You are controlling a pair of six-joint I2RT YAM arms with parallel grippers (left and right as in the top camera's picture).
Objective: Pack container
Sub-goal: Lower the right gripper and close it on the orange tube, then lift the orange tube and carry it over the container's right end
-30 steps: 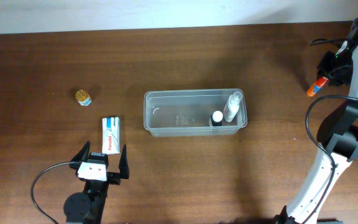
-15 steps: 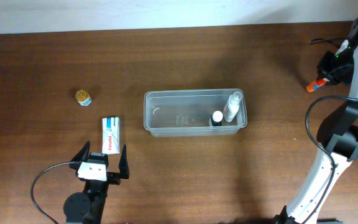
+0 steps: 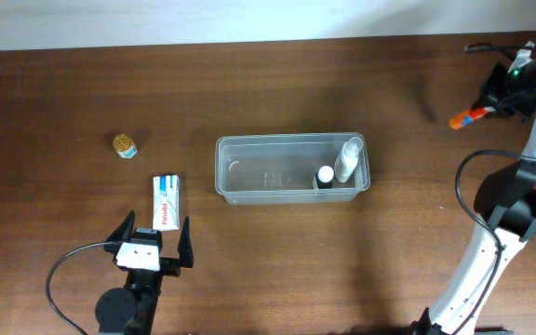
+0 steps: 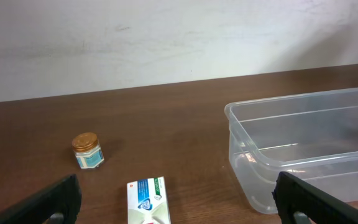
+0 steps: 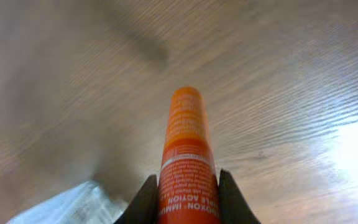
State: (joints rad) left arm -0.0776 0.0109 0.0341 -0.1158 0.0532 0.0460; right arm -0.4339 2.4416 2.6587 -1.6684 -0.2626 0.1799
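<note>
Currently right gripper (image 5: 184, 198) clamping orange tube (image 5: 185, 137) aloft; aiming for container (image 3: 221, 169) vacant left end advisable; left gripper (image 4: 179, 203) gaping, empty.

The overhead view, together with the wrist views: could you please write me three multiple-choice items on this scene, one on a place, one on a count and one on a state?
1. Where in the container do the white bottle and the white-capped black bottle sit?
A. its left end
B. its middle
C. its right end

2. How many things lie on the table left of the container?
A. one
B. two
C. four

3. What state is the right pincer in?
A. open and empty
B. shut on the orange tube
C. shut on nothing

Answers:
1 C: both bottles are at the container's right end.
2 B: only the box and the gold-lidded jar lie there.
3 B: its fingers press either side of the tube in the right wrist view.
</note>
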